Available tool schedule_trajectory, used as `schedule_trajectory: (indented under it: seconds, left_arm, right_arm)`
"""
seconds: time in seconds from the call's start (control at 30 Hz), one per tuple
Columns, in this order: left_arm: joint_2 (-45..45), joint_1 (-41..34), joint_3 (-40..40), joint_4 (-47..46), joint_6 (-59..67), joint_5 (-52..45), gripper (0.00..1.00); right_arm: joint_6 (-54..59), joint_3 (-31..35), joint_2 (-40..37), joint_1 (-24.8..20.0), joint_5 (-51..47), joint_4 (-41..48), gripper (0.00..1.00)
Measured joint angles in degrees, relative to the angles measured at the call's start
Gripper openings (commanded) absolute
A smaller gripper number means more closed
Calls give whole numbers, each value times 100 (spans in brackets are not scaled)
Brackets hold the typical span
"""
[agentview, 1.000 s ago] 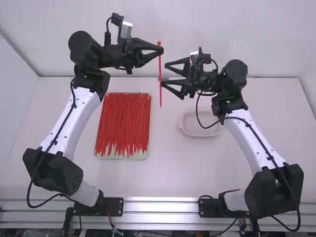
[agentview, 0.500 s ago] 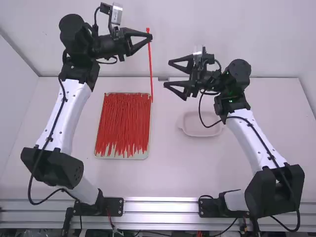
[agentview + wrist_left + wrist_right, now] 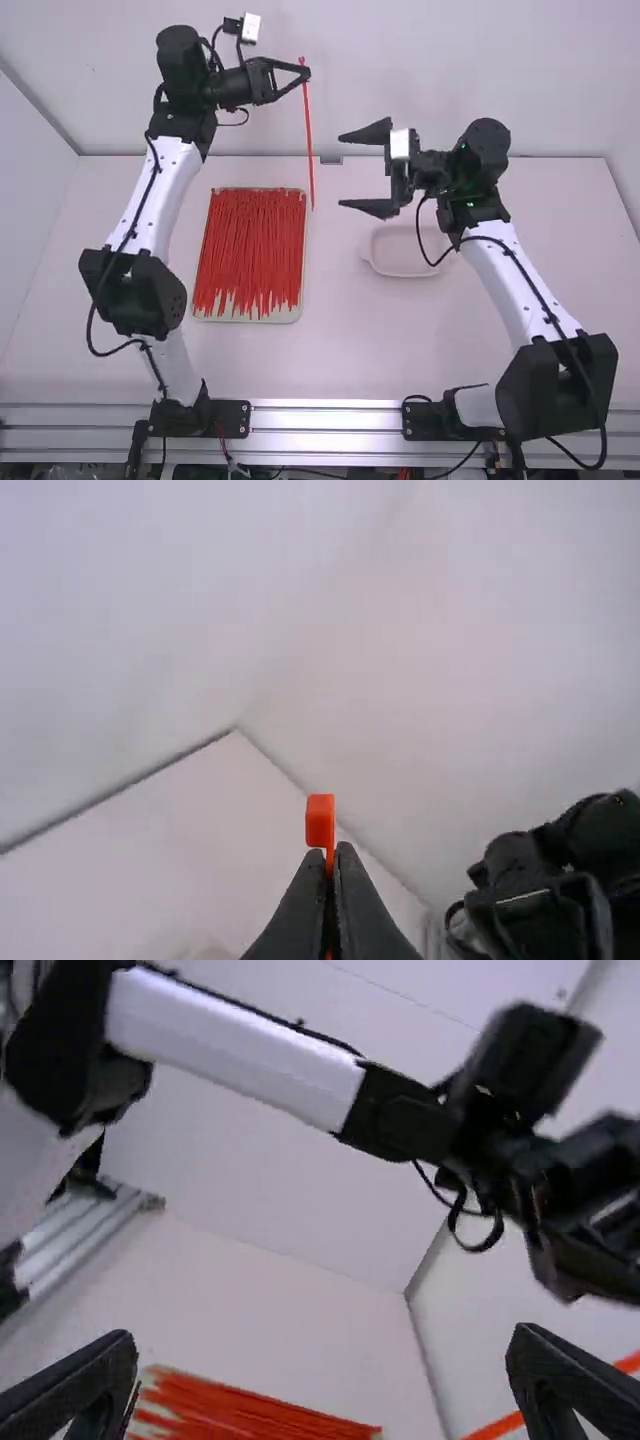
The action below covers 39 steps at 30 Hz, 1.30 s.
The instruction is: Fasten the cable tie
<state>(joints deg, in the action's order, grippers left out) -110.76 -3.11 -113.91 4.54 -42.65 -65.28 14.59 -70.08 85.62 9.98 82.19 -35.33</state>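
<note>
**Left gripper**: fingers pressed together on one red cable tie; the left wrist view puts the pinch just below the square head, with the head free above the fingertips.

**Tie position:** hangs near-vertical in the air, tail down; its tip is over the far right corner of the tray; it touches neither the tray nor the table.

**Right gripper**: fingers wide apart, nothing held; it sits just beside the hanging strap, above the far rim of the white dish; no contact w/ the tie.

**Other items:** the tray lies left of the table's middle and carries a stock of spare ties; the dish lies right of the middle.

**Handling assessment (judgement):**
- Very light, thin, springy plastic; stiff enough to hang straight, but the free tail will prob. swing or bow if knocked.
- Smooth surface, likely slippery lengthwise; not fragile.
- The head is the only rigid part; slot orientation cannot be told from these views.

**Recommended hold for the right gripper:** low on the strap, near the tail tip, across the flat faces, w/ a firm pinch; the tail can then be curled up and fed into the head slot.

**Risk:** narrow tip vs. small slot, so little alignment tolerance; a hold too far from the tip lets the tip flop.

**Status:** tie unfastened; no loop formed.
</note>
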Motion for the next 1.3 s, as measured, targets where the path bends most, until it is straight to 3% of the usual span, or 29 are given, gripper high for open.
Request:
schedule_trajectory:
  seconds: [0.3, 0.67, 0.93, 1.17, 1.3]
  left_arm:
    - [-24, 26, 0, -885, -896, -111, 2]
    - [-24, -190, 0, -1165, -1906, -501, 2]
    - [-24, -387, 0, -1196, -2194, -498, 2]
    - [-24, -411, 2, -1202, -2210, -483, 2]
    - [-24, -413, 0, -1467, -2234, -284, 2]
  right_arm:
    - [2275, 470, 0, -339, 269, -17, 98]
    - [4865, 962, -2, 192, 271, -13, 100]
    - [5362, 973, -2, 505, 293, -317, 70]
    - [5442, 973, 0, 503, 293, -308, 50]
    - [5453, 973, -2, 503, 295, -308, 46]
